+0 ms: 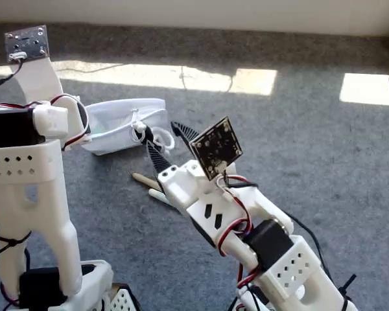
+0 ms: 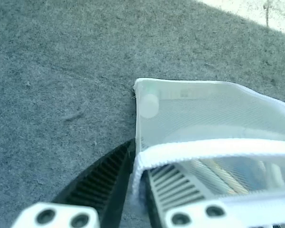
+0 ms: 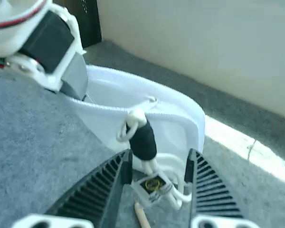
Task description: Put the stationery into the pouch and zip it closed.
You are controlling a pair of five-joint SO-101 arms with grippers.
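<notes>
The white mesh pouch (image 1: 126, 122) is held above the grey carpet with its mouth gaping. My left gripper (image 2: 137, 161) is shut on the zipper band at one end of the pouch (image 2: 204, 118). Pale and wood-coloured sticks (image 2: 218, 173) show through the mesh. My right gripper (image 3: 160, 156) stands open at the other end of the pouch (image 3: 147, 99). A black zipper pull (image 3: 142, 140) on a white cord lies between its fingers, untouched. In the high view the right gripper (image 1: 163, 137) straddles the pull (image 1: 144, 136). A wooden pencil (image 1: 146, 179) and a white pen (image 1: 161, 194) lie on the carpet below it.
The left arm's white body (image 1: 26, 168) stands close to the pouch's left side. A sunlit strip (image 1: 181, 78) crosses the carpet behind the pouch. Open carpet (image 1: 324, 149) spreads to the right.
</notes>
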